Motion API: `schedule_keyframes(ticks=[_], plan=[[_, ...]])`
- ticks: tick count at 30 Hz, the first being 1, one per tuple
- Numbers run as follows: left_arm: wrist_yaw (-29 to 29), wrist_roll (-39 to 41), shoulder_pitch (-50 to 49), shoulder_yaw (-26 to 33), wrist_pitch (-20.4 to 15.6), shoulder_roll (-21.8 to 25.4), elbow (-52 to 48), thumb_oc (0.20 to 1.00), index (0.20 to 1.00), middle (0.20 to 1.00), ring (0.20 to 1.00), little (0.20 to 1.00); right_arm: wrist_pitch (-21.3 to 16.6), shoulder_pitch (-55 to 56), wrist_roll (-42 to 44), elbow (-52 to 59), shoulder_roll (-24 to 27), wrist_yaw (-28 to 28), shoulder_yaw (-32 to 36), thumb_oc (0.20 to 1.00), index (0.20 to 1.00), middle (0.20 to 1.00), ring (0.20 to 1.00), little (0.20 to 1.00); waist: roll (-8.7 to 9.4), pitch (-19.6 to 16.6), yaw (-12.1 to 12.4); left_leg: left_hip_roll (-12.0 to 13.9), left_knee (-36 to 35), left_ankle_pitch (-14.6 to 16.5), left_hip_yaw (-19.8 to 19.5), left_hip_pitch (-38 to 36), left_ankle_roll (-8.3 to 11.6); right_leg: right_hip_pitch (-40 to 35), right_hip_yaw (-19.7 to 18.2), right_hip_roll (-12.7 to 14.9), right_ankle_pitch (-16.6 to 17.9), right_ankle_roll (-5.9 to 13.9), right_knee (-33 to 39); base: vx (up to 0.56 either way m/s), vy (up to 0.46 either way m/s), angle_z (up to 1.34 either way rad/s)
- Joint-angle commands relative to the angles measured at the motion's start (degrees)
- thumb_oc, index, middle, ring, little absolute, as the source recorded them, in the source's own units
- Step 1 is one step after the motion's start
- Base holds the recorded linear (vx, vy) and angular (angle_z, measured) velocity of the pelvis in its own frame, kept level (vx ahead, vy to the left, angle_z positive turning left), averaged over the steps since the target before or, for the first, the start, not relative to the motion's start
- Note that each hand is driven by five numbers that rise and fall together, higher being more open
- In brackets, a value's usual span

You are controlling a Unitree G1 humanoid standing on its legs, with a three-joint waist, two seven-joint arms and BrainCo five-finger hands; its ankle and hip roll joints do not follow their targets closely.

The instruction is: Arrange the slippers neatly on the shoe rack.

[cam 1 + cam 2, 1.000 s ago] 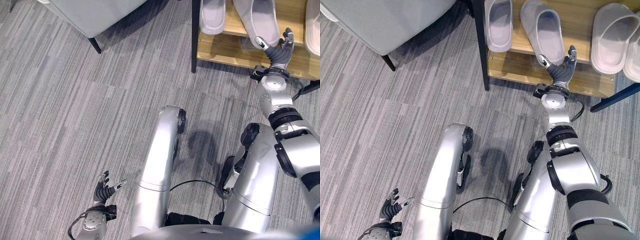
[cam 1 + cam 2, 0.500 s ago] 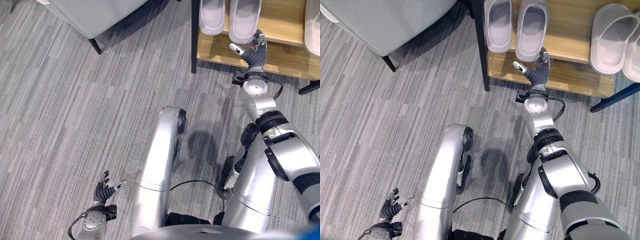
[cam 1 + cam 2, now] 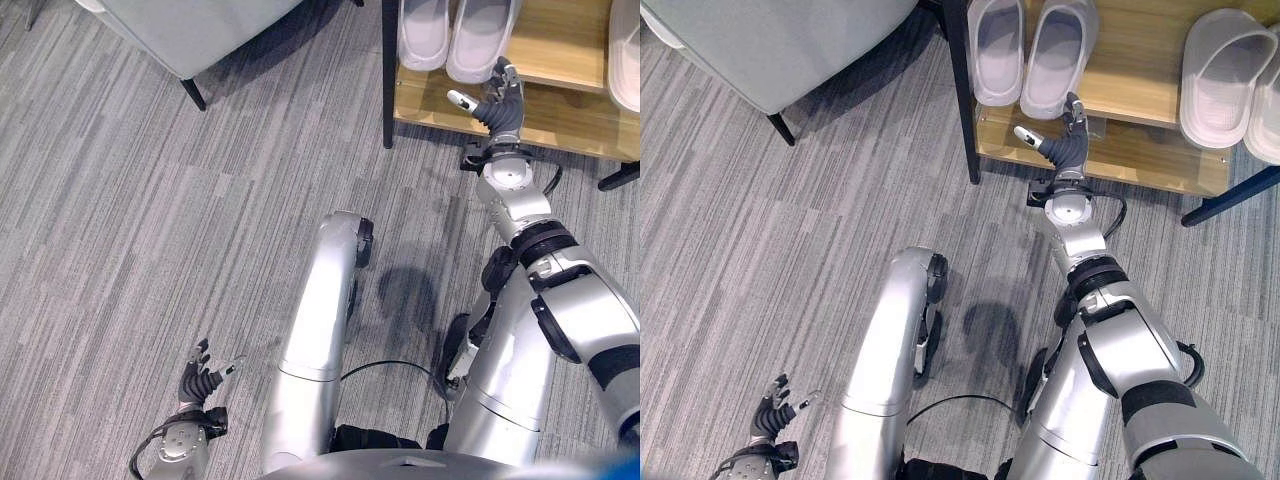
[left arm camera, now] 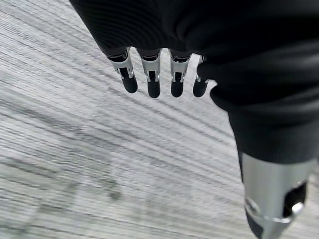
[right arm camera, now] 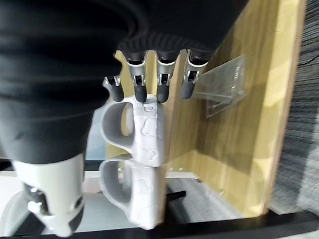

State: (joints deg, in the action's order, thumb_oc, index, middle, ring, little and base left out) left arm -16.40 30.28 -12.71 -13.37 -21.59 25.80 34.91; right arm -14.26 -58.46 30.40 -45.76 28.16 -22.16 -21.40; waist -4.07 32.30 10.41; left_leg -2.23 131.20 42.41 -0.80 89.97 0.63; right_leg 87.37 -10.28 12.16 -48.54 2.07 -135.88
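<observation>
Two light grey slippers [image 3: 997,45] [image 3: 1058,55] lie side by side, heels toward me, at the left end of the wooden shoe rack's [image 3: 1140,165] upper shelf. My right hand [image 3: 1065,148] reaches up to the rack's front edge, open, with straight fingers [image 5: 138,87] at the heel of the right one of these two slippers [image 5: 147,127]. A second pale pair [image 3: 1220,75] rests at the rack's right end. My left hand [image 3: 200,382] hangs low over the carpet at lower left, open, fingers [image 4: 152,82] relaxed and holding nothing.
A grey armchair [image 3: 770,40] on dark legs stands at the upper left, close to the rack's black corner post [image 3: 960,90]. A clear plastic piece [image 5: 224,84] sits on the lower shelf. Grey striped carpet [image 3: 150,230] spreads in front of the rack.
My right hand has swept left along the rack's front, and the slanted slipper has swung straight and slid up beside its mate. My left hand has shifted slightly.
</observation>
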Motion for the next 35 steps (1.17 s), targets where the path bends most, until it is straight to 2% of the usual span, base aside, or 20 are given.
schedule_keyframes(ticks=[1,2,5,7,8,9,11,12,13,14,18,19,20,21,23,25,27,31,32,35], plan=[[-0.61,0.51,-1.63,-1.68,-2.13,1.3,-4.1,1.0,1.0,1.0,1.0,1.0,-6.26,5.36,1.72,11.54,4.61,1.0,2.87,1.0,1.0,1.0,1.0,1.0,-0.85,-2.5,2.38,-1.13,0.73,3.73,-3.46,-0.01,-2.35,-0.67,-7.07,-1.14,15.19,-5.05,5.1,0.0,-0.028,0.11],[-0.41,0.45,0.44,-0.18,-2.22,-0.05,-3.35,1.0,1.0,1.0,1.0,1.0,-7.27,11.2,1.04,16.71,5.57,0.8,7.42,1.0,1.0,1.0,1.0,1.0,0.1,-2.5,1.56,-1.3,-1.85,2.12,-3.56,-0.01,-2.35,-1.53,-5.95,-0.38,15.56,-4.78,7.7,-0.01,-0.034,0.23],[1.87,0.88,6.15,1.56,-2.45,-1.66,-1.8,1.0,1.0,1.0,1.0,1.0,-7.98,19.67,-0.61,18.39,6.08,1.32,14.91,1.0,1.0,1.0,1.0,1.0,1.75,-3.45,0.09,-1.46,-12.27,-3.4,-3.87,-0.01,-2.36,-3.08,-2.16,1.63,17.66,-4.06,17.62,-0.11,-0.006,0.33],[3.23,1.19,6.3,1.62,-2.3,-2.04,-1.66,1.0,1.0,1.0,1.0,1.0,-7.51,23.56,-1.37,15.86,5.82,1.35,18.14,1.0,1.0,1.0,1.0,1.0,2.3,-6.61,-0.16,-1.27,-16.7,-5.6,-4.56,-0.01,-2.45,-3.13,0.02,2.04,18.35,-4.05,21.85,-0.05,-0.016,0.17],[4.43,1.45,6.84,2.66,-1.72,-3.35,0.63,1.0,1.0,1.0,1.0,1.0,-6.49,29.83,-1.85,11.43,4.32,1.92,21.61,1.0,1.0,1.0,1.0,1.0,3.25,-11.36,-0.96,-0.16,-21.79,-8.01,-5.14,-0.07,-2.96,-3.38,3.47,3.04,18.79,-3.7,27.41,-0.04,-0.04,0.05],[5.56,2.14,7.37,3.54,-1.09,-4.24,2.77,1.0,1.0,1.0,1.0,1.0,-6.13,34.0,-1.35,8.2,2.21,2.72,23.17,1.0,1.0,1.0,1.0,1.0,3.54,-13.4,-1.44,1.04,-27.46,-10.36,-5.1,-3.59,-3.35,-7.18,6.23,4.13,19.86,-3.53,33.77,-0.05,-0.039,0.02],[6.44,1.15,7.83,4.48,-0.44,-4.71,6.21,1.0,1.0,1.0,1.0,1.0,-5.41,38.86,-0.53,4.17,-0.41,4.22,24.54,1.0,1.0,1.0,1.0,1.0,4.52,-14.68,-2.19,2.55,-36.04,-12.71,-5.11,-11.26,-3.4,-13.72,8.69,4.55,21.23,-3.14,42.32,-0.06,-0.034,0.16],[6.47,1.17,7.83,4.47,-0.47,-4.68,6.25,1.0,1.0,1.0,1.0,1.0,-5.43,38.89,-0.51,4.15,-0.42,4.25,24.56,1.0,1.0,1.0,1.0,1.0,4.42,-14.39,-2.17,2.58,-36.46,-12.89,-5.18,-11.85,-3.4,-14.38,8.9,4.54,21.43,-3.2,42.81,-0.05,-0.039,0.09],[6.82,0.86,7.99,5.14,-0.06,-4.95,7.41,1.0,1.0,1.0,1.0,1.0,-4.95,41.36,-1.35,3.26,-1.12,4.49,25.22,1.0,1.0,1.0,1.0,1.0,4.73,-14.79,-2.35,3.1,-40.61,-14.22,-5.12,-15.76,-3.32,-18.28,9.89,4.78,22.21,-2.97,47.2,-0.03,-0.044,-0.03],[6.88,-0.02,8.46,5.55,0.17,-5.82,10.08,1.0,1.0,1.0,1.0,1.0,-4.57,43.97,-1.33,-0.24,-3.15,4.3,26.15,1.0,1.0,1.0,1.0,1.0,5.23,-15.21,-2.6,3.62,-48.05,-15.86,-4.76,-22.49,-3.52,-24.33,11.45,4.79,23.09,-2.72,54.46,-0.01,-0.077,0.0],[7.38,-4.13,10.54,5.87,2.23,-7.66,19.65,1.0,1.0,1.0,1.0,1.0,-2.45,47.36,-1.66,-12.71,-7.3,5.25,26.75,1.0,1.0,1.0,1.0,1.0,6.52,-16.87,-2.71,3.14,-64.6,-19.27,-4.05,-38.56,-2.98,-40.7,15.82,3.85,26.09,-1.71,71.65,0.14,-0.055,0.08],[8.35,-7.0,10.44,6.49,3.67,-9.08,26.35,1.0,1.0,1.0,1.0,1.0,-0.51,50.23,-2.02,-21.33,-9.03,6.42,27.37,1.0,1.0,1.0,1.0,1.0,7.24,-19.32,-2.4,2.62,-77.31,-22.42,-4.24,-50.97,-3.26,-52.98,18.51,3.33,29.31,-0.33,83.25,0.43,-0.065,0.01],[8.55,-8.47,10.24,6.9,4.47,-9.25,28.62,1.0,1.0,1.0,1.0,1.0,0.02,51.67,-1.86,-23.55,-9.58,7.1,28.04,1.0,1.0,1.0,1.0,1.0,7.62,-20.5,-2.36,2.47,-81.67,-23.62,-4.33,-55.01,-3.13,-56.73,19.58,3.16,30.71,0.55,86.34,0.38,-0.049,0.1],[8.86,-9.72,10.06,6.91,4.87,-9.57,29.92,1.0,1.0,1.0,1.0,1.0,0.6,52.5,-1.84,-25.37,-9.75,7.81,28.43,1.0,1.0,1.0,1.0,1.0,7.69,-21.15,-2.56,2.2,-86.06,-26.4,-4.61,-58.15,-3.2,-60.41,20.82,3.23,32.88,0.19,90.57,0.22,-0.023,0.15],[10.49,-13.79,9.04,7.42,6.98,-10.97,35.18,1.0,1.0,1.0,1.0,1.0,2.7,55.86,-4.12,-30.25,-10.63,9.42,28.45,1.0,1.0,1.0,1.0,1.0,7.91,-23.41,-2.98,2.24,-96.1,-29.71,-4.79,-67.3,-2.78,-69.44,22.26,2.36,36.67,1.38,99.53,0.24,-0.034,0.08],[11.11,-15.17,8.59,7.85,7.89,-11.41,36.87,1.0,1.0,1.0,1.0,1.0,3.58,57.04,-5.6,-31.68,-10.83,9.7,28.05,1.0,1.0,1.0,1.0,1.0,7.97,-24.13,-3.31,2.1,-100.0,-31.1,-4.65,-70.24,-2.61,-72.24,22.81,1.99,38.09,1.75,102.78,0.18,-0.042,0.11],[11.05,-18.19,7.98,8.76,9.13,-11.99,39.7,1.0,1.0,1.0,1.0,1.0,5.83,59.52,-7.12,-35.51,-11.45,10.82,28.82,1.0,1.0,1.0,1.0,1.0,7.72,-26.4,-3.69,2.3,-109.21,-35.56,-4.47,-77.03,-1.5,-77.79,23.93,0.78,41.37,2.68,110.48,0.17,-0.059,0.05],[11.96,-17.95,7.76,9.21,9.58,-13.08,40.34,1.0,1.0,1.0,1.0,1.0,7.78,62.38,-7.61,-37.56,-12.99,13.07,28.08,1.0,1.0,1.0,1.0,1.0,7.08,-29.77,-4.42,2.95,-122.66,-40.79,-4.1,-86.22,-0.04,-84.31,24.12,-1.34,45.62,4.15,121.3,0.08,-0.072,-0.12],[11.98,-16.84,7.97,9.36,9.47,-13.5,40.08,1.0,1.0,1.0,1.0,1.0,8.05,62.75,-7.3,-37.51,-13.52,13.6,27.61,1.0,1.0,1.0,1.0,1.0,6.66,-30.62,-4.72,3.5,-126.84,-43.01,-3.94,-89.09,0.39,-86.77,24.11,-2.07,46.97,4.33,124.81,0.02,-0.127,-0.2],[11.86,-15.6,9.83,8.49,9.5,-14.5,39.8,1.0,1.0,1.0,1.0,1.0,8.38,61.98,-6.94,-36.75,-14.65,14.42,25.68,1.0,1.0,1.0,1.0,1.0,6.01,-32.46,-5.31,5.05,-134.55,-46.99,-3.97,-92.52,1.26,-90.64,23.63,-3.82,48.04,4.38,131.99,-0.05,-0.124,-0.08]])
